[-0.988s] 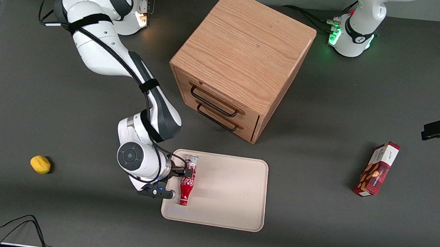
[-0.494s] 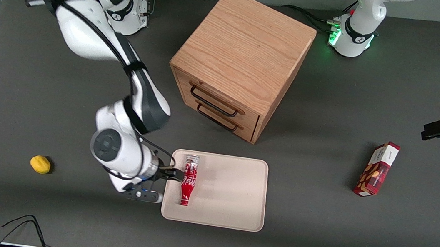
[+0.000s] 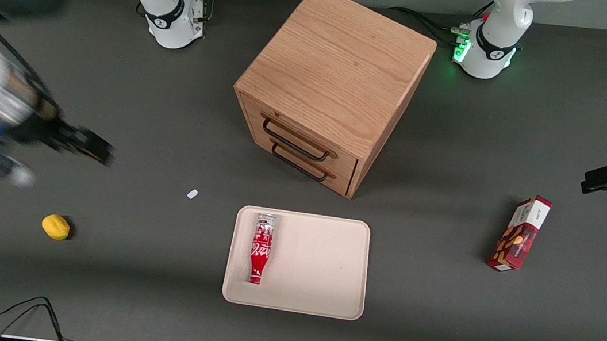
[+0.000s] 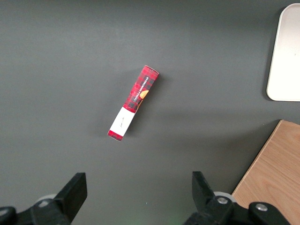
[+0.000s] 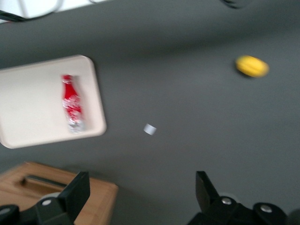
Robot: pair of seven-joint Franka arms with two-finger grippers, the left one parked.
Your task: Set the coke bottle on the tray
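The coke bottle (image 3: 260, 249) lies on its side on the pale tray (image 3: 321, 265), near the tray's end toward the working arm, its neck pointing at the front camera. Nothing holds it. My right gripper (image 3: 97, 150) is open and empty, raised above the table well away from the tray, toward the working arm's end. The right wrist view shows the bottle (image 5: 72, 104) on the tray (image 5: 33, 108), with the gripper (image 5: 142, 187) fingers spread wide and nothing between them. A corner of the tray (image 4: 286, 56) shows in the left wrist view.
A wooden two-drawer cabinet (image 3: 337, 82) stands farther from the front camera than the tray. A yellow lemon (image 3: 55, 226) and a small white scrap (image 3: 192, 194) lie toward the working arm's end. A red snack box (image 3: 521, 234) lies toward the parked arm's end.
My gripper pulled up and away toward the working arm's end. The bottle stays lying on the tray.
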